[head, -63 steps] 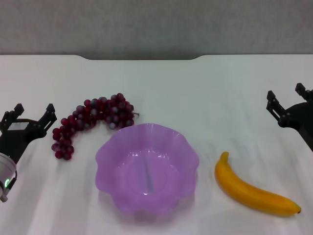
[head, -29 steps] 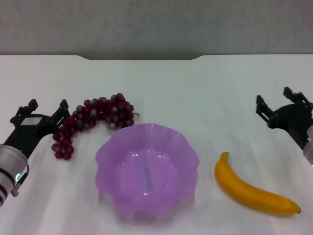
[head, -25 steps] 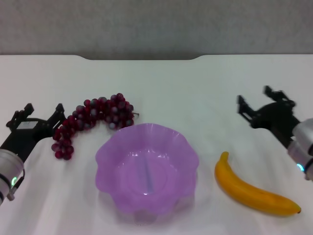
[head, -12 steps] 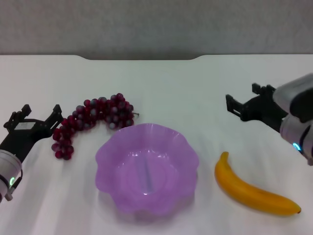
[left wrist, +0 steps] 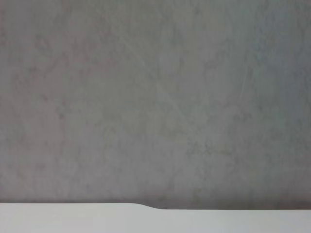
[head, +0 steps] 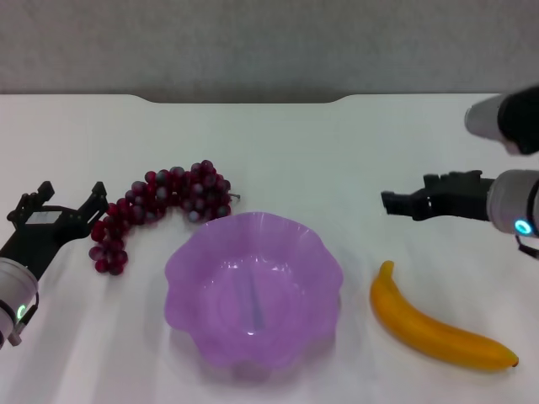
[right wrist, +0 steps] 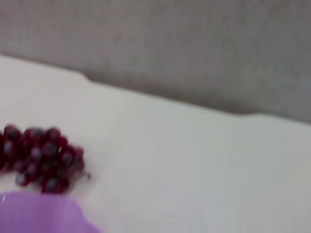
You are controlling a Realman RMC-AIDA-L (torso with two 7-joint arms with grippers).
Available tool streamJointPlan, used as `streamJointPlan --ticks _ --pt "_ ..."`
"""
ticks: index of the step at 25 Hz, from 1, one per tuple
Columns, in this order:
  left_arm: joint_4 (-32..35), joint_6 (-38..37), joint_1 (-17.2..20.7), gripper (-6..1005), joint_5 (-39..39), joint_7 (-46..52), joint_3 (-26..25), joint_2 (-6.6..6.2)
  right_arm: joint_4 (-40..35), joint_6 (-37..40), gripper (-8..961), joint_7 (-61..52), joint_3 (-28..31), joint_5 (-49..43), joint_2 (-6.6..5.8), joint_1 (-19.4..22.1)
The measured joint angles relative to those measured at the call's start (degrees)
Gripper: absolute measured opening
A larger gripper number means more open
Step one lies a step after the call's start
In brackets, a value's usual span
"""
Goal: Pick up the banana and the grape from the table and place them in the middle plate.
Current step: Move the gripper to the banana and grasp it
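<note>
Since the earlier frames the right gripper (head: 402, 203) has swung inward, now pointing sideways above the table (head: 278, 143), beyond the banana (head: 438, 328); it is spread open. I judge a banana pickup is starting. The left gripper (head: 59, 202) hangs spread wide beside the grape (head: 160, 206). The middle plate (head: 253, 290) holds nothing. No writing shows.

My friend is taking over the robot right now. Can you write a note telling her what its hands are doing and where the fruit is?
Left gripper: open, empty, on the table's left side beside the grape bunch.
Right gripper: empty, turned sideways above the table, beyond the banana.
Grape: on the table, at the far-left rim of the middle plate.
Banana: on the table, right of the plate.
Done: nothing in the plate yet.
Left: grasp both fruits and put them in the plate.
</note>
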State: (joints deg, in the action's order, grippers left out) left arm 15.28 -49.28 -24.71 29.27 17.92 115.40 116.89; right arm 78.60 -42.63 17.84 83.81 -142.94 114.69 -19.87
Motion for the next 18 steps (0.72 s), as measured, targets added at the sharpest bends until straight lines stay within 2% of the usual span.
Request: streamJointPlan --ticks 4,10,17,18 --pt "-0.03 0.18 -0.01 876 0.01 -0.02 0.00 0.04 1.41 -13.23 768 -0.21 6.09 0.22 -0.05 -3.70" --pt "-0.09 0.69 -0.48 875 0.09 -0.12 0.00 0.01 0.89 -28.28 776 0.27 14.42 0.00 -0.17 -8.55" --pt "0.08 0.69 -0.69 874 0.10 0.00 0.00 -0.11 -4.09 -33.74 785 3.42 15.89 0.25 -0.06 -10.04" --pt "0.12 0.69 -0.69 874 0.11 0.06 -0.03 -0.15 -6.76 -34.22 787 4.11 15.85 0.27 0.00 -10.52"
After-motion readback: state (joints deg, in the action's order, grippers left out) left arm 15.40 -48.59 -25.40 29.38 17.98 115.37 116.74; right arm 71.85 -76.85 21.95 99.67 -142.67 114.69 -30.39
